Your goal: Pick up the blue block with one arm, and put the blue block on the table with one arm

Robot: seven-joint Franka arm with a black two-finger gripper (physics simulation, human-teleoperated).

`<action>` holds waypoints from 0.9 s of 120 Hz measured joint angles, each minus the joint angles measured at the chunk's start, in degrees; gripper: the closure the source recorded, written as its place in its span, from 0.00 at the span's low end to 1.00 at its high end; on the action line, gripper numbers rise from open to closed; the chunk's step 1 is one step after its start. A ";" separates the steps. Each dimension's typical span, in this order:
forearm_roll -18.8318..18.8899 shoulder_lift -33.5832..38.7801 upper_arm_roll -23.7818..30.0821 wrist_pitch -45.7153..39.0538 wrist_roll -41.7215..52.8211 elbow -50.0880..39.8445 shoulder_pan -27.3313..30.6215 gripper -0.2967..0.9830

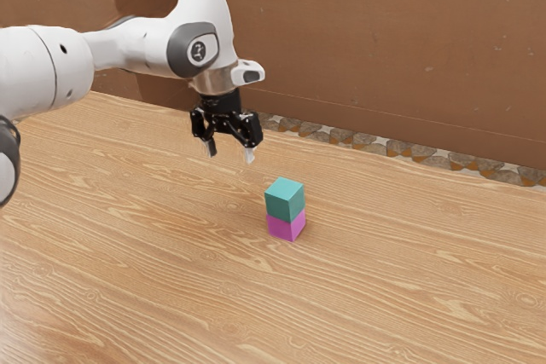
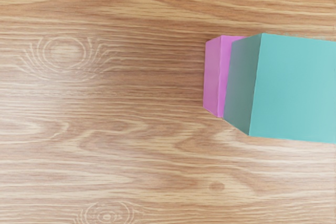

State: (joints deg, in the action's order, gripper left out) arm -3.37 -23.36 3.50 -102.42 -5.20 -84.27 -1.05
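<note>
Wood-grained tabletop (image 1: 128,287), streaked and knotted, spreads nearest. On it stands a smooth magenta cube (image 1: 283,227), with the teal-blue block (image 1: 284,199) resting squarely on top: flat-faced, crisp-edged, with no evident long axis. The black two-finger gripper (image 1: 231,153) hangs higher and beyond, fingers wide apart, nothing between; from it the block lies down and toward the exterior view's right, so the lone arm should shift across before descending. Behind run mottled stones (image 1: 367,141) and a brown wall (image 1: 358,40).
</note>
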 joint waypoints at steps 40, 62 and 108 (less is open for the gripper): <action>1.88 -6.61 6.91 -8.87 -2.84 0.46 -0.02 0.23; 4.91 -10.69 8.39 -11.00 -4.18 3.54 0.00 0.23; 7.19 -12.13 10.08 -10.17 -5.96 3.82 0.00 0.23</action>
State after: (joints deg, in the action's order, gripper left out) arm 3.82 -35.49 13.58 -112.60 -11.17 -80.45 -1.05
